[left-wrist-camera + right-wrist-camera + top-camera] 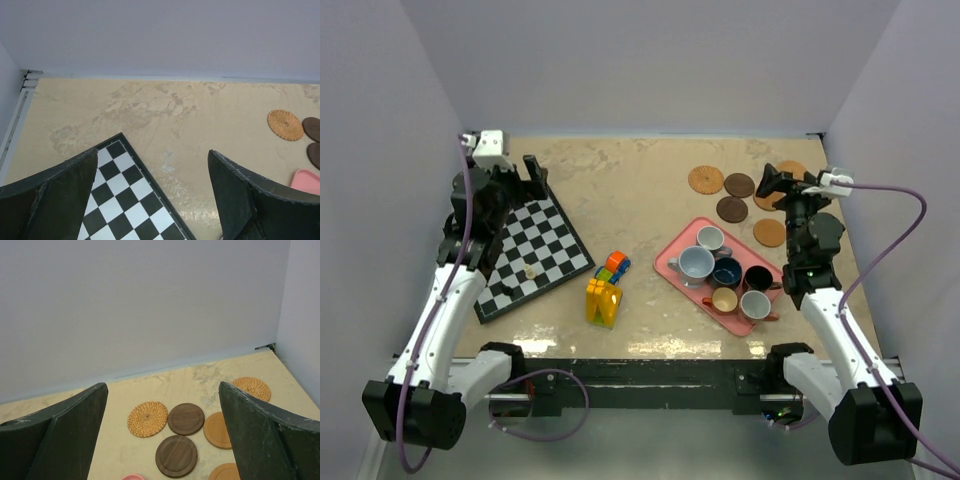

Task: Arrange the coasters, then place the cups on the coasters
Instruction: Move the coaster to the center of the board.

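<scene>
Several coasters lie loose at the back right: two woven ones (pixel 705 180), two dark brown ones (pixel 739 185) (pixel 731 208) and two tan ones (pixel 770 232). The right wrist view shows the woven coasters (pixel 147 418), the brown ones (pixel 186 418) (pixel 176 455) and the tan discs (pixel 218 430). Several cups stand on a pink tray (pixel 672 252), among them pale blue (pixel 693 263), navy (pixel 727 271) and black (pixel 758 278). My right gripper (pixel 775 185) (pixel 162 387) hangs open above the coasters, holding nothing. Far off at the back left, my left gripper (pixel 533 178) (pixel 152 151) is open and empty.
A black-and-white chessboard (pixel 535 255) (pixel 125 200) lies tilted under the left arm. Colourful toy blocks (pixel 605 290) sit near the table's middle front. Grey walls close in the back and both sides.
</scene>
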### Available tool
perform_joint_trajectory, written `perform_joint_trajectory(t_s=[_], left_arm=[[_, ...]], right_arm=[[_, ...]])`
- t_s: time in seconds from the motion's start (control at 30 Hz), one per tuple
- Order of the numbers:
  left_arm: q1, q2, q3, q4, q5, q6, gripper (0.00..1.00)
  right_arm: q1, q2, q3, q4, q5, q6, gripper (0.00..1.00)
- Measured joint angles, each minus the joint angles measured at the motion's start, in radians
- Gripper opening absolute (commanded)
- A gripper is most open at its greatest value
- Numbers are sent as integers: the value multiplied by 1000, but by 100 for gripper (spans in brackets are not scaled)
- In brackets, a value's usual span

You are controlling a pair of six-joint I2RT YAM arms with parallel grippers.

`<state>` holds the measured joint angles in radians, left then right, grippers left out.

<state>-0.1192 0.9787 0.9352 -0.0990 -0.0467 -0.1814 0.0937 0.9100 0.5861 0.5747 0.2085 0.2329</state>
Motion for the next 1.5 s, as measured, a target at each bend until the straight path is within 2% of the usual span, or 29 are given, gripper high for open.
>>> perform_joint_trajectory(t_s=[0.1, 0.17, 0.37, 0.57, 0.97, 1.27, 1.5], left_arm=[[-18, 71, 113, -24, 31, 2, 95], [-35, 89, 137, -13, 54, 6, 95], [-54, 74, 53, 7, 95, 18, 96], [-54, 42, -45, 13, 86, 37, 97], [-54, 35, -57, 31, 72, 45, 97], [-54, 37, -59, 31, 72, 45, 97], [-54, 43, -64, 31, 73, 44, 97]], right_arm=[[0, 28, 53, -45, -49, -26, 95], [0, 63, 100, -85, -75, -39, 93], [3, 243, 276, -241, -177, -61, 90], [36, 541, 513, -429, -230, -81, 86], [162, 1033, 797, -617, -253, -136, 86], [170, 1173, 887, -635, -228, -185, 80], [170, 1226, 942, -627, -190, -208, 67]])
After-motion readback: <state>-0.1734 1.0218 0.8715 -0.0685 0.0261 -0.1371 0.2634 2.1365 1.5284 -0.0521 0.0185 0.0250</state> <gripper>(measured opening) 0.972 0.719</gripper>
